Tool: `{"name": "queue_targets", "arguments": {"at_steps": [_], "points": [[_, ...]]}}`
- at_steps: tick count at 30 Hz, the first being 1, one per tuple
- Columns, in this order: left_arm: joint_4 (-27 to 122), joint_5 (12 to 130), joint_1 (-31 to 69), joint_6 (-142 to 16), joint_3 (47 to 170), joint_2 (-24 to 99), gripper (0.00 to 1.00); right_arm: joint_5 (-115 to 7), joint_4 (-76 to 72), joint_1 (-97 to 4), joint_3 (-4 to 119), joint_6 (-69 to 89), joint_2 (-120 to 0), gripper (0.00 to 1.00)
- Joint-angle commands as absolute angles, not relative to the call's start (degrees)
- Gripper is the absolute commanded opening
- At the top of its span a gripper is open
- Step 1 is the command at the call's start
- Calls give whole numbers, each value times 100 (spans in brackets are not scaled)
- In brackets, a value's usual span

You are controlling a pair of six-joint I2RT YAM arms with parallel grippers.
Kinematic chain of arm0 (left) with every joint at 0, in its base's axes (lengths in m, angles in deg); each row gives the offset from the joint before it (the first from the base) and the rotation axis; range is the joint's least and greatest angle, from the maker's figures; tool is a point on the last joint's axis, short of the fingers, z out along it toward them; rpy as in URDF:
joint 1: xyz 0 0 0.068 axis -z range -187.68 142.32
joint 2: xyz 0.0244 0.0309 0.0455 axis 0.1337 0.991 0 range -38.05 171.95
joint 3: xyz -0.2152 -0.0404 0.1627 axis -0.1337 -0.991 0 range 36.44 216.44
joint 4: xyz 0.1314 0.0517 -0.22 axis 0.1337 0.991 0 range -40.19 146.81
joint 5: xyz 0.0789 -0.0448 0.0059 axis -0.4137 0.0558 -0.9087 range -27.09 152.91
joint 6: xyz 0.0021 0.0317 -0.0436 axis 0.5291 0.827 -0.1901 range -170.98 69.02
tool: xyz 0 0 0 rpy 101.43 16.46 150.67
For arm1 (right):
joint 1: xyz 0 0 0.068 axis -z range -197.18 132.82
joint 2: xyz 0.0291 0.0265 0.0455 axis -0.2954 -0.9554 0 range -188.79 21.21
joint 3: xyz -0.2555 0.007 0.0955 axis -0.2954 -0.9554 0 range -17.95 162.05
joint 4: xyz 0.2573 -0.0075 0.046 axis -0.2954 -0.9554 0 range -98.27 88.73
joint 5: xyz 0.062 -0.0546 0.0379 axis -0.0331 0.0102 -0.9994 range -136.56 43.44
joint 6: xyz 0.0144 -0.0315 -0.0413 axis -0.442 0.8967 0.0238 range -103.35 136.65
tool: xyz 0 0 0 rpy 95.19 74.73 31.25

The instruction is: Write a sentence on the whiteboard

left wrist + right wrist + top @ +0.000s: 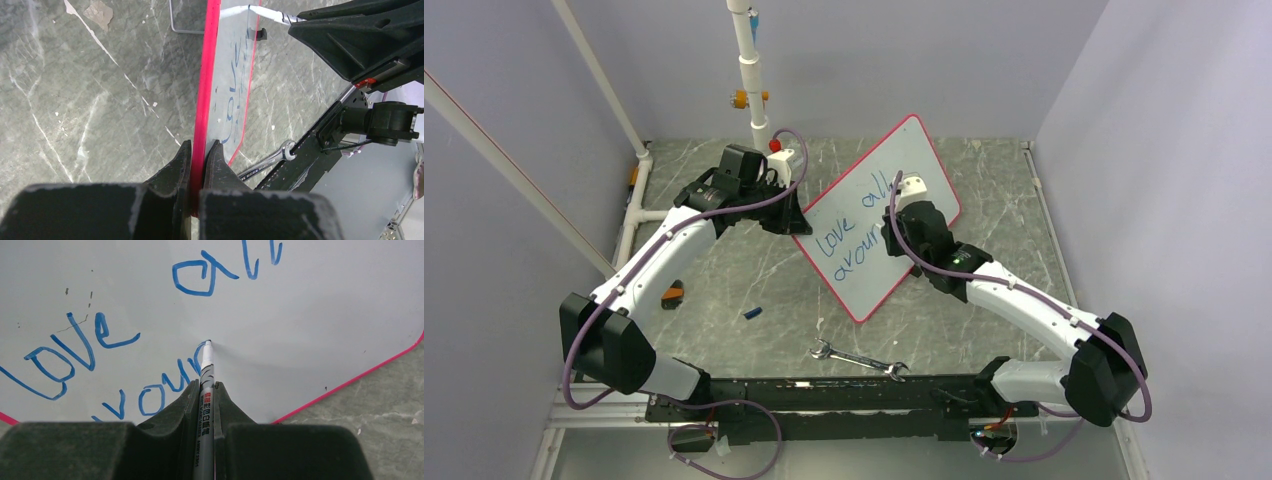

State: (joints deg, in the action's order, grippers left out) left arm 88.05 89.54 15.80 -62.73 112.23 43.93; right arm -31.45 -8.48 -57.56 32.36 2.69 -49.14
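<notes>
The whiteboard (864, 285), a large flat white rectangular board with rounded corners and a thin red-pink rim, sits at the middle of the grey marbled tabletop (724, 290), turned diagonally with one corner towards the arm bases and another towards the back wall; it is raised at a slant. The left gripper (200, 145), black and two-fingered, is clenched on the board's left rim, one finger on each face, and the left wrist view looks along the board edge-on. The right gripper (205, 385) reaches over the board's right side and is closed tight around the marker (206, 390), a slim grey pen with printed lettering and a white nose, whose tip touches the white surface. The sentence (102, 330), in blue handwritten strokes, reads "love all" on the upper line; the lower line reaches about "aroun", its last letter partly hidden behind the pen. A silver open-ended wrench (858, 358) lies on the tabletop between the board's near corner and the black base rail, apart from both. A small orange-and-black piece (672, 294) sits beside the left arm, and a tiny blue piece (752, 313) lies just left of the board's near corner
</notes>
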Motion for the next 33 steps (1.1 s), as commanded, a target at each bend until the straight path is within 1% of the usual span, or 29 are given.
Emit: {"name": "queue_targets", "arguments": {"at_steps": [1,20,33], "points": [[9525,6606,1526,-5261,11097,4615,0,-3234,-634,-5713,3294,206,-4957,0],[9523,6619,1526,-5260,11099,4663,0,-3426,-744,-5709,2599,39,-4494,0],[9524,6612,1526,-5254,11097,4644,0,-3241,-789,-5584,2739,222,-4203,0]]}}
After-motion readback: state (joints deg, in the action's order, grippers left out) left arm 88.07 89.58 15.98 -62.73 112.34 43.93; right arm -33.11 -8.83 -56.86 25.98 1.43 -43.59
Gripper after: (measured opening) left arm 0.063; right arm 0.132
